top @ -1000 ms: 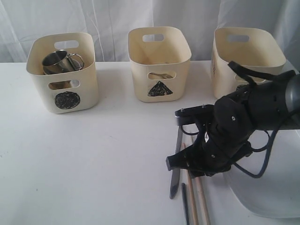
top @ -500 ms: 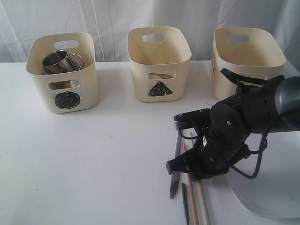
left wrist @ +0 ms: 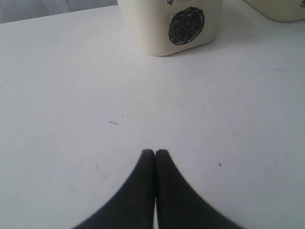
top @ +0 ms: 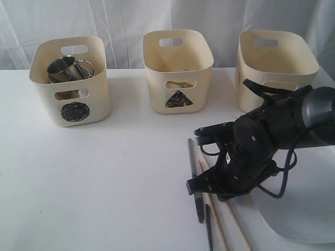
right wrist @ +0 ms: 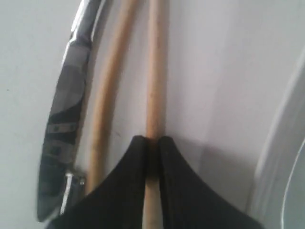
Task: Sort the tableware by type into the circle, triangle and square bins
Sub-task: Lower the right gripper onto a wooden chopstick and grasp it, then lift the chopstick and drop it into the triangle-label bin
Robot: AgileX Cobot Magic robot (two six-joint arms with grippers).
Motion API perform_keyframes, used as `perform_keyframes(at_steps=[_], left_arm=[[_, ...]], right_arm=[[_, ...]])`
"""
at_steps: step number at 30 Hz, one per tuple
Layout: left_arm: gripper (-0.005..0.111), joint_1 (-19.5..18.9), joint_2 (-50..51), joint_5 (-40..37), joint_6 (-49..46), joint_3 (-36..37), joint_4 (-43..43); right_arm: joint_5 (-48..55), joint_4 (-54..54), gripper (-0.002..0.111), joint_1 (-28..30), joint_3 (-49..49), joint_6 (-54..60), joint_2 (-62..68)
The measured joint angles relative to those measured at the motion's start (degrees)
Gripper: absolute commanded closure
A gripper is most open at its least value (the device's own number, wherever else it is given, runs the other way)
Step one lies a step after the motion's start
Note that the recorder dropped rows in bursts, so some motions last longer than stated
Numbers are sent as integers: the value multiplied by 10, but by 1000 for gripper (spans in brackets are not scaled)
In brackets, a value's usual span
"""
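Note:
My right gripper (right wrist: 152, 139) is shut on one wooden chopstick (right wrist: 153, 90) that lies on the table. The second chopstick (right wrist: 106, 100) lies beside it, and the steel knife (right wrist: 64, 119) is just beyond that. In the exterior view the right arm (top: 251, 151) crouches over the knife (top: 192, 157) and the chopsticks (top: 234, 226) at the front right. A steel mug (top: 65, 68) sits in the circle bin (top: 73, 102). The triangle bin (top: 178, 73) stands in the middle and the third bin (top: 275, 60) at the back right. My left gripper (left wrist: 155, 152) is shut and empty above bare table, with the circle bin (left wrist: 167, 28) ahead of it.
The large white plate (top: 303, 209) lies at the front right, right beside the right arm; its rim (right wrist: 286, 157) shows in the right wrist view. White curtains hang behind the table. A loose black cable loops off the right arm.
The right gripper has come down and shut on one chopstick. The knife and chopsticks have shifted on the table and the sticks now splay apart.

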State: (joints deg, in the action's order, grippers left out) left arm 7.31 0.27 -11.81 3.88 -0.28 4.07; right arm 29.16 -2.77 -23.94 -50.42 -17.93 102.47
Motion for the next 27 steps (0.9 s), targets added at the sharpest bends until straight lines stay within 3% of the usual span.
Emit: perform_keyframes(at_steps=[14, 20, 24, 27], left_arm=[[107, 0, 0, 0, 0, 0, 0], [107, 0, 0, 0, 0, 0, 0], [107, 0, 0, 0, 0, 0, 0], [107, 0, 0, 0, 0, 0, 0]], right_arm=[[-48, 28, 108, -1, -3, 10, -118], [-83, 23, 108, 6, -97, 62, -128], [-201, 9, 108, 34, -198, 70, -84], [-352, 8, 108, 46, -247, 82, -33]])
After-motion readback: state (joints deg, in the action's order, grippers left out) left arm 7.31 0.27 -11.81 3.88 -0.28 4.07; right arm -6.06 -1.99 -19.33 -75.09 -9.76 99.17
